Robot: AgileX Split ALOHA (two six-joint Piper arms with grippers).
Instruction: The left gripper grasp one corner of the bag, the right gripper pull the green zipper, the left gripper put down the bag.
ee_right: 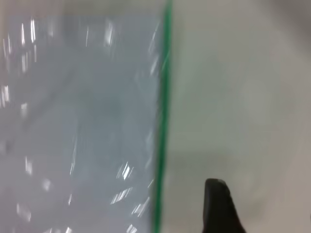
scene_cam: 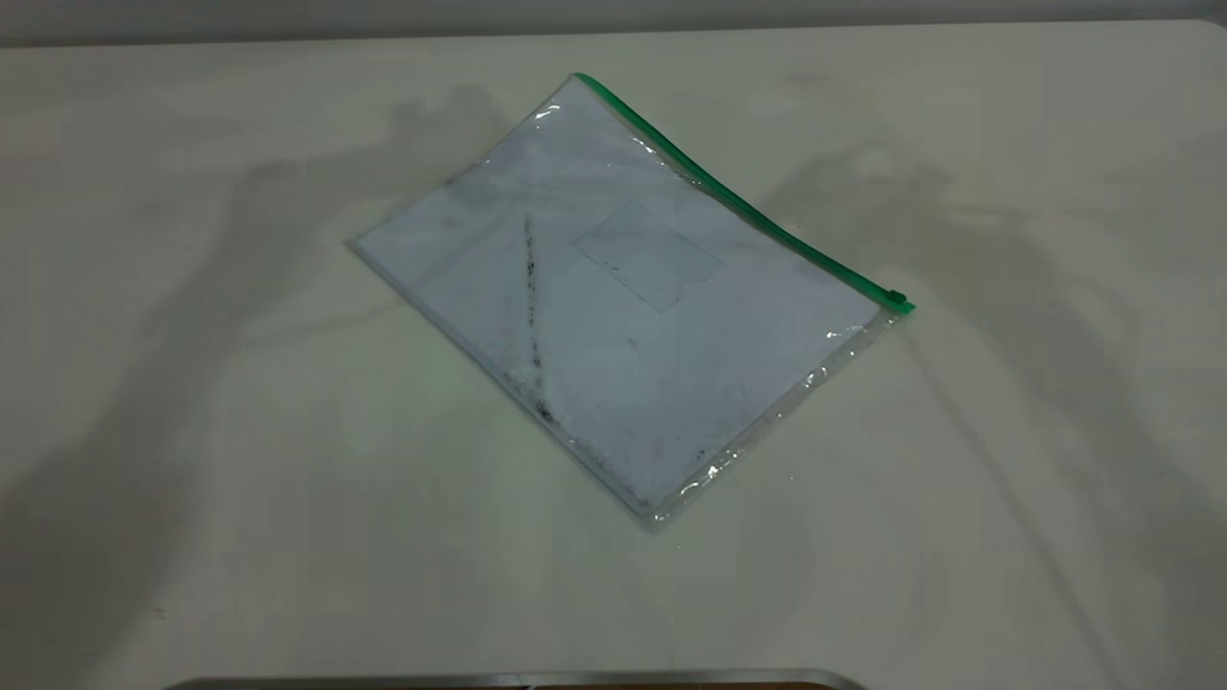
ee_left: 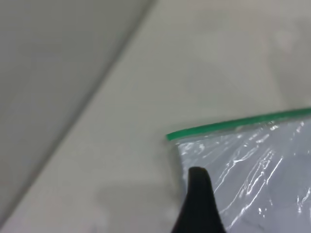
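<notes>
Bag (scene_cam: 623, 307): one, lying flat and turned diagonally mid-table; white paper and a dark smudge line are seen through the clear plastic, and a small card pocket (scene_cam: 647, 255) is seen near its middle.
Green zipper (scene_cam: 738, 201): one strip, along the far-right long edge; one slider tab (scene_cam: 897, 298) is seen at the right end.
Table (scene_cam: 192, 479): one pale surface; only shadows of the arms are cast on it in the exterior view.
Left gripper (ee_left: 200, 204): one fingertip is seen in its wrist view, above the bag's corner at the far end of the zipper; contact is not judged made. Spread or pressed together: cannot be told.
Right gripper (ee_right: 221, 206): one fingertip is seen in its wrist view, over bare table just beside the green strip. Finger spacing: part open.
Step judged: approach; corner not yet grasped.
Risk 1: thin flat plastic may be slid rather than pinched, since no edge is raised.
Risk 2: the slider may be missed, being tiny.
Risk 3: if the corner hold is weak, the bag may be dragged by the zipper pull.
</notes>
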